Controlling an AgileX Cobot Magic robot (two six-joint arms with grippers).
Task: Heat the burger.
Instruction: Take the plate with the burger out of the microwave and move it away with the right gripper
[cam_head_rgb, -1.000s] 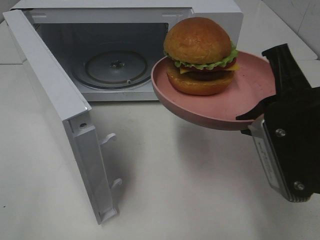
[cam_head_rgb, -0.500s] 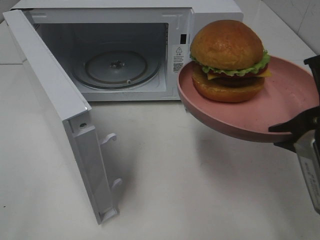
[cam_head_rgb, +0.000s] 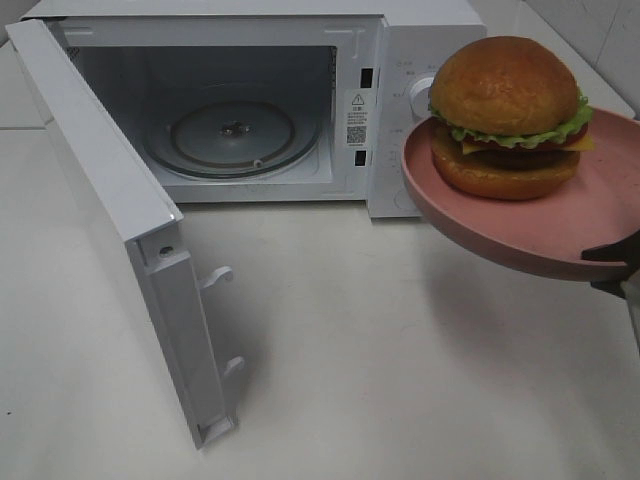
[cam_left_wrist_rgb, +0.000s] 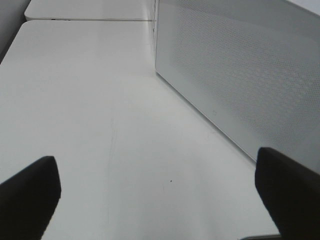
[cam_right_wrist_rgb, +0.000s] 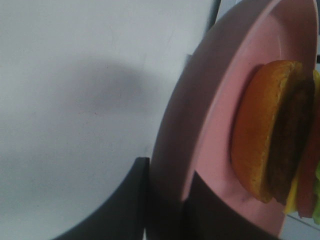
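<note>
The burger (cam_head_rgb: 510, 115), with glossy brown buns, a lettuce frill and cheese, sits upright on a round pink plate (cam_head_rgb: 480, 235). The plate is held in the air at the right, in front of the microwave's control panel (cam_head_rgb: 405, 120). My right gripper (cam_head_rgb: 612, 268) is shut on the plate's near rim, mostly cut off by the frame edge. The right wrist view shows the plate (cam_right_wrist_rgb: 220, 125) pinched between the dark fingers (cam_right_wrist_rgb: 125, 200), with the burger (cam_right_wrist_rgb: 265, 135) beyond. My left gripper (cam_left_wrist_rgb: 160, 200) is open over bare table beside the microwave door (cam_left_wrist_rgb: 240, 65).
The white microwave (cam_head_rgb: 420, 30) stands at the back with its door (cam_head_rgb: 100, 190) swung wide open to the left. Its glass turntable (cam_head_rgb: 232, 130) is bare. White tabletop (cam_head_rgb: 380, 380) spreads in front.
My right gripper has carried the plate and burger to the right, from in front of the microwave opening to in front of the control panel. The left gripper's view gives no earlier frame.
</note>
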